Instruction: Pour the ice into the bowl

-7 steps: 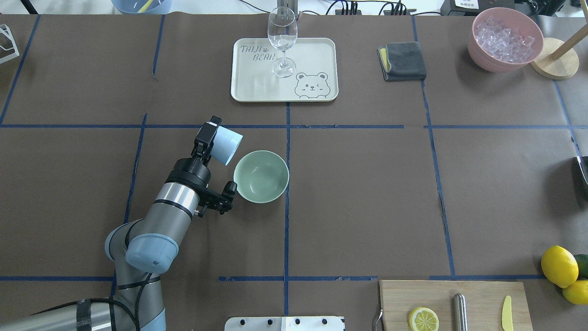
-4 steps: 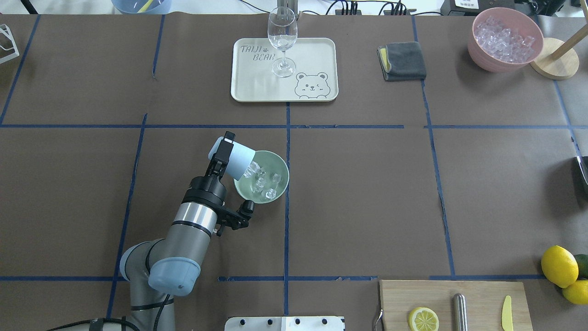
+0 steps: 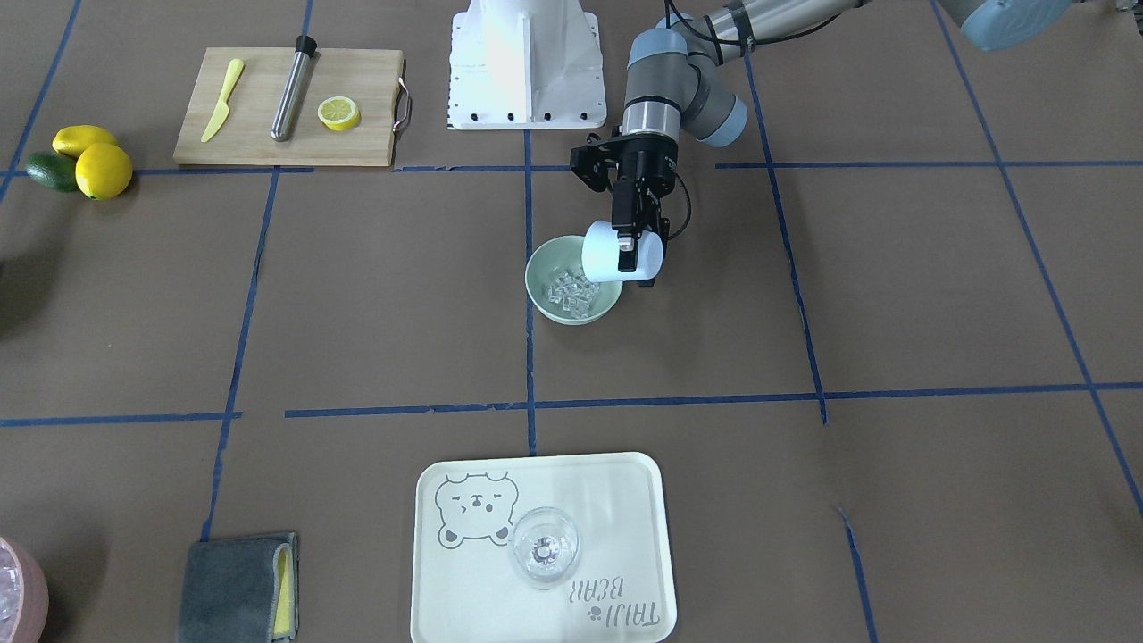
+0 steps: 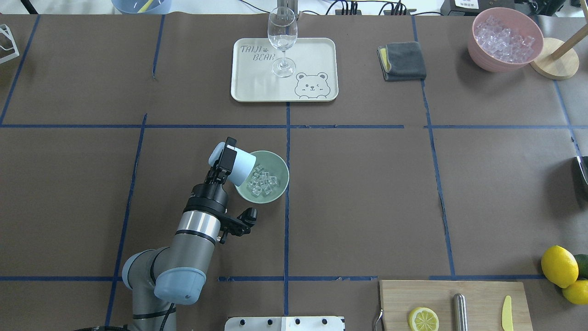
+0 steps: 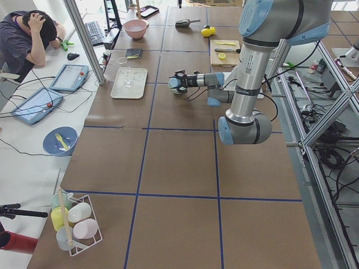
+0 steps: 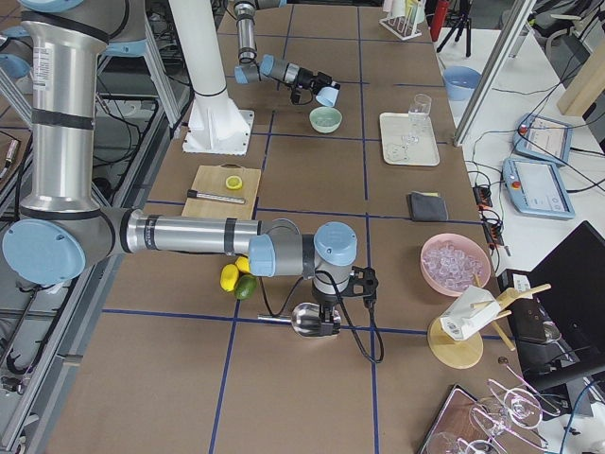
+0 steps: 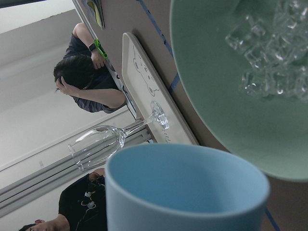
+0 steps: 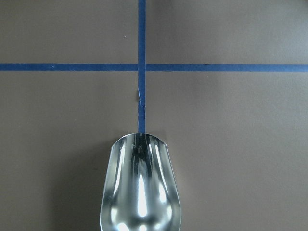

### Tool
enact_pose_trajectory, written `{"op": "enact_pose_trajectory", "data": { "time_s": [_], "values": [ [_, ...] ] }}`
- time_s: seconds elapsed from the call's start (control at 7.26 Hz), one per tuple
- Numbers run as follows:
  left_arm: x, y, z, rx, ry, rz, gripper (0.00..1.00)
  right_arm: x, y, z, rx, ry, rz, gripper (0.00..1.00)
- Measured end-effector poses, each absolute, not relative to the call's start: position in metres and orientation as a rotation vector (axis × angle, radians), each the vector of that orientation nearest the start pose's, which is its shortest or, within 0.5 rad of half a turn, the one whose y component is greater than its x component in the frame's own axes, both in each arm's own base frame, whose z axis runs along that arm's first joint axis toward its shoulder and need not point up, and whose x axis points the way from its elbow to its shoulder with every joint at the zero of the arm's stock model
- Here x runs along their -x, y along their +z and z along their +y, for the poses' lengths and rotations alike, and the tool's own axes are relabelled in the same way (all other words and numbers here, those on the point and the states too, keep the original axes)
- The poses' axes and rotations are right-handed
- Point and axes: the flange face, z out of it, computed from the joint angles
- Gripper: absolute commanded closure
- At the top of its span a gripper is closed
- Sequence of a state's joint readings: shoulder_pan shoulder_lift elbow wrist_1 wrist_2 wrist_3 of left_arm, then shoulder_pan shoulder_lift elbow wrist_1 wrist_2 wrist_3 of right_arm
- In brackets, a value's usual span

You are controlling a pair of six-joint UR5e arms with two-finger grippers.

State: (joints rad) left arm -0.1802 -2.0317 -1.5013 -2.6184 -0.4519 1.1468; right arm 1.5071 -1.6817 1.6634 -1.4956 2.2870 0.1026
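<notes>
one mint bowl (image 4: 268, 198), one tray (image 4: 257, 78)

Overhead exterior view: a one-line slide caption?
Left arm's fingers hold the light blue cup tipped over the mint-green bowl, ice inside.

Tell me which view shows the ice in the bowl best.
Overhead exterior: the whole heap of ice sits clear inside the bowl. Left wrist shows it closer but cropped; front-facing, smaller; the side views, too small.

Left pincer (image 4: 228, 161) tilted sideways (clamped tight)
</notes>
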Motion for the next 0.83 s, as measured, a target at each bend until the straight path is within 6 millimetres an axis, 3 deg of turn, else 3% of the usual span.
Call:
{"op": "enact_pose_trajectory", "data": {
  "time_s": [0.41, 0.69, 0.83],
  "values": [
    [-0.544, 0.287, -0.333, -1.482, 1.14, -0.75, 1.0, -0.04, 0.662, -0.452, 0.006, 0.019, -0.717, 0.0],
    [-0.517, 0.276, -0.356, -1.579, 1.013, -0.625, 1.0, -0.04, 0.662, -0.452, 0.005, 0.019, -0.718, 0.0],
    [-0.504, 0.28, -0.375, -1.63, 0.96, -0.505, 1.0, -0.04, 0.662, -0.452, 0.004, 0.018, -0.718, 0.0]
  ]
}}
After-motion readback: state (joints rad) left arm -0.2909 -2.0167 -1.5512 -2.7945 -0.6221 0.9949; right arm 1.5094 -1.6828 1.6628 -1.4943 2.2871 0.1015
